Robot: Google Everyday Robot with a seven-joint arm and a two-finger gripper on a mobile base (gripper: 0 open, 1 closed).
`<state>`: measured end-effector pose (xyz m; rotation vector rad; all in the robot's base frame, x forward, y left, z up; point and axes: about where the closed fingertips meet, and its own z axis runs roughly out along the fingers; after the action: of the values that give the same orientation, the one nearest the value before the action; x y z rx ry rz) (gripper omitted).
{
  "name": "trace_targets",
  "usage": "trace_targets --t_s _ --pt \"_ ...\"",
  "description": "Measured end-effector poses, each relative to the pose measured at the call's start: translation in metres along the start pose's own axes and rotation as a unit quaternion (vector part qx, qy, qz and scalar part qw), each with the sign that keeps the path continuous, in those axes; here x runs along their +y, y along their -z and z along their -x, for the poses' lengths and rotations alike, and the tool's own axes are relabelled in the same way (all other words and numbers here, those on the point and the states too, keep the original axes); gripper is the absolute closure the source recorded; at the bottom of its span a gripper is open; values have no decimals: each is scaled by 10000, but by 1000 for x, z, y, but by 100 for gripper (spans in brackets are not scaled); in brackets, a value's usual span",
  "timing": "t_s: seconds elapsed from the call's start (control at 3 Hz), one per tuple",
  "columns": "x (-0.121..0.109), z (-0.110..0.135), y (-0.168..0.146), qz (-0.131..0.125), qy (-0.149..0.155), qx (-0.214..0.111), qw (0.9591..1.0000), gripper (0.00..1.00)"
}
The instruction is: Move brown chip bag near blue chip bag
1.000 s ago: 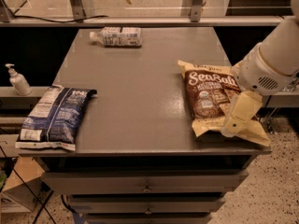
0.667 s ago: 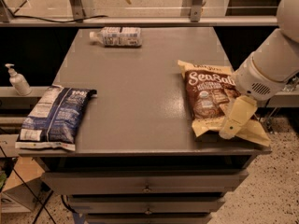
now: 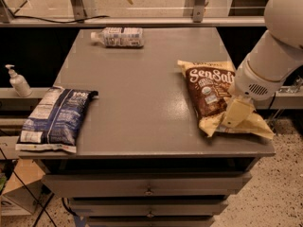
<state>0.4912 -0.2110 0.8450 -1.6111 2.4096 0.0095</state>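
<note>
The grey tabletop (image 3: pixel 142 103) fills the middle of the view, with grey drawers (image 3: pixel 147 186) below its front edge. The white arm (image 3: pixel 279 46) comes in from the upper right and reaches down over the right edge.

The brown bag (image 3: pixel 210 91) lies flat near the right edge, running from mid-depth toward the front right corner. Its cream-yellow lower end sits at the front edge and sticks out a little past the right edge.

The blue bag (image 3: pixel 54 119) lies flat at the front left corner, hanging partly over the left edge. The two bags are well apart, with bare tabletop between them.

A clear bottle (image 3: pixel 118 37) with a white label lies on its side near the back edge, left of centre.

The end effector (image 3: pixel 235 113) is at the arm's tip, low over the cream-yellow lower end of the brown bag, near the front right corner. It looks to be touching the bag. I cannot tell whether it is spread or pinching the bag.

A small pump bottle (image 3: pixel 19 82) stands upright on a ledge beyond the left edge.
</note>
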Motion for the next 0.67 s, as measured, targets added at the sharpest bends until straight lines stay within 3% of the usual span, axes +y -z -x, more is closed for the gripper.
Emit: trace_targets --t_s 0.33,0.67 --pt "2 14 12 -124 228 32 9997 64" --pt "6 45 40 -365 701 -84 9968 88"
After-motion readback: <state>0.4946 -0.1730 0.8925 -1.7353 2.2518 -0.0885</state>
